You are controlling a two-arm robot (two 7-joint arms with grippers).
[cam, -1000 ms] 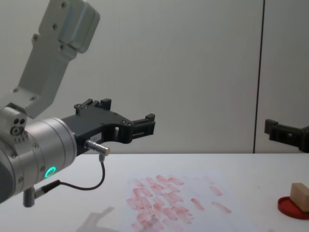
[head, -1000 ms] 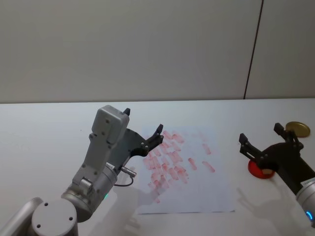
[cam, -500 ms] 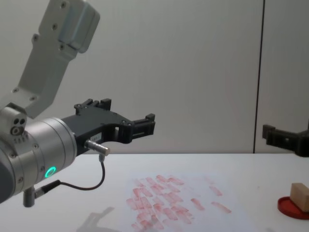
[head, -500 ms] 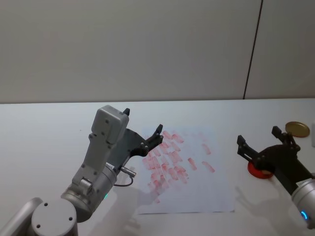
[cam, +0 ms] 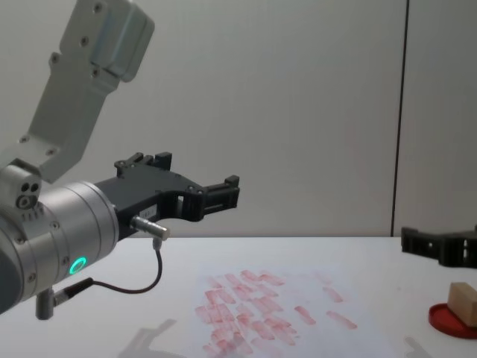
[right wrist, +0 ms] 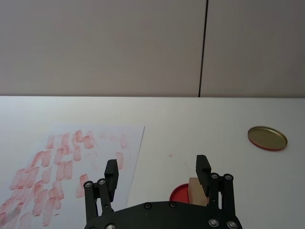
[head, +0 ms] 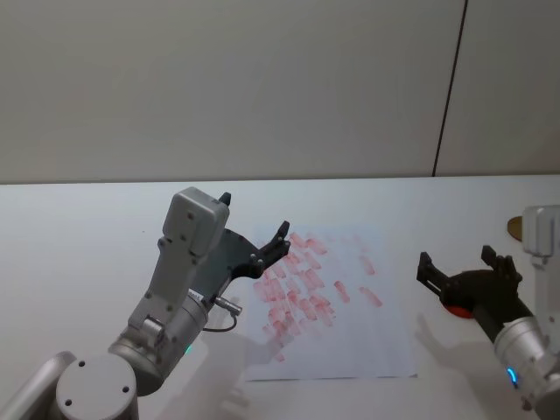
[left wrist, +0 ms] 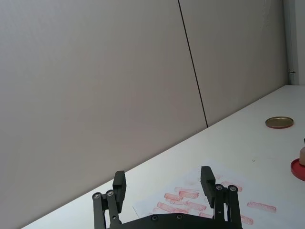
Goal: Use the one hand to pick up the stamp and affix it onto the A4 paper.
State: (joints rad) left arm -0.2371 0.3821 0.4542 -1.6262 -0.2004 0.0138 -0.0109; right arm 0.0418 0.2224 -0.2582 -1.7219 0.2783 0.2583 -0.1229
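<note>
The tan wooden stamp (cam: pixel 463 302) stands on a flat red ink pad (cam: pixel 449 319) at the table's right. My right gripper (head: pixel 455 259), on the blue-ringed arm, hovers open just above and short of it, nothing between its fingers. Seen from the right wrist, the stamp (right wrist: pixel 196 191) and pad (right wrist: pixel 179 193) lie just beyond the open gripper (right wrist: pixel 157 166), near one finger. The A4 paper (head: pixel 367 341), covered in red prints, lies mid-table. My left gripper (head: pixel 255 216) hangs open above the paper's left edge.
A round gold lid (right wrist: pixel 267 138) lies on the white table beyond the ink pad. The left arm's large grey body (cam: pixel 59 224) with its green ring fills the near left. A grey wall backs the table.
My right gripper has dropped lower and drawn a little left toward the stamp and ink pad, still open. The left arm, the paper and the stamp have not moved.
</note>
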